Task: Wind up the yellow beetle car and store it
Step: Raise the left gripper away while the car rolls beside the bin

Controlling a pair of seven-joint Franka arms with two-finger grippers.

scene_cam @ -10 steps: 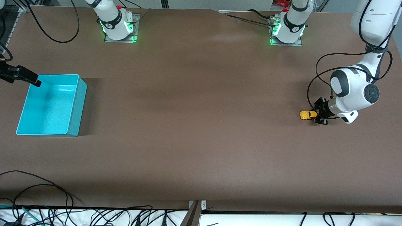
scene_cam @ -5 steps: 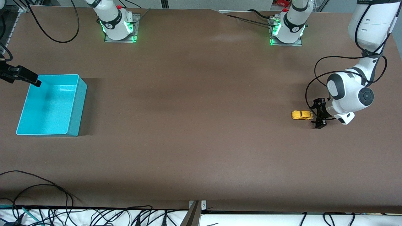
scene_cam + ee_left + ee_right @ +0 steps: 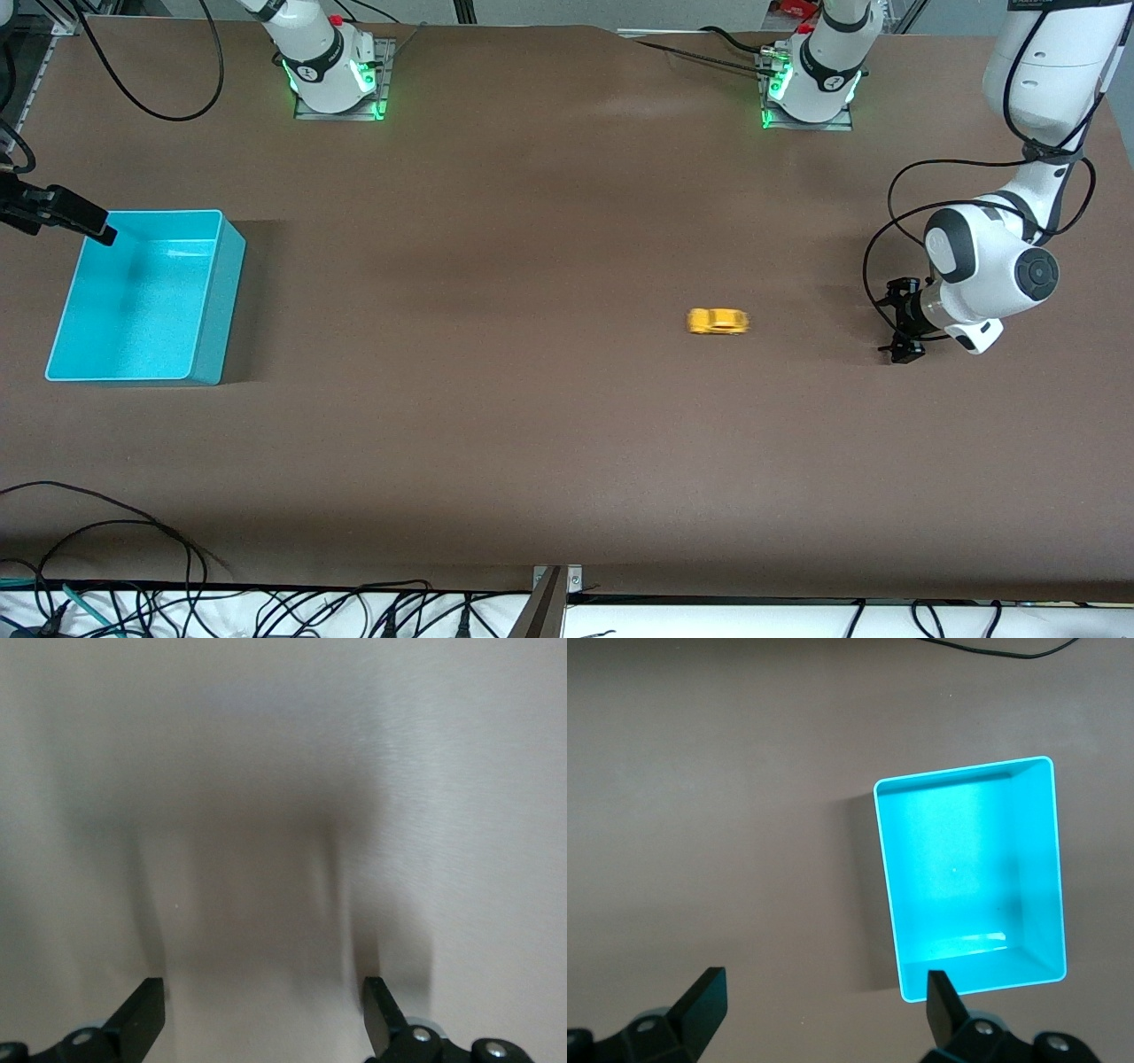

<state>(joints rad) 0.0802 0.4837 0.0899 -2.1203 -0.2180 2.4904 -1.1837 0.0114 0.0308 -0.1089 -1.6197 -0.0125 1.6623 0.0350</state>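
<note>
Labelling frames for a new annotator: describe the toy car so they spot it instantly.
Start from the brown table and the left gripper, open and low at its own arm's end. The yellow beetle car sits alone on the bare tabletop, level with that gripper, toward the turquoise bin. It is the only small yellow thing there.

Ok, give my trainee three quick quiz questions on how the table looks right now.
1. True or false: the yellow beetle car lies inside the turquoise bin.
2. Which gripper stands low over the table at the left arm's end: A left gripper, B right gripper?
3. Fill in: the left gripper's jaws are ____.

Key: 1 false, it is out on the table; 2 A; 3 open, holding nothing.
</note>
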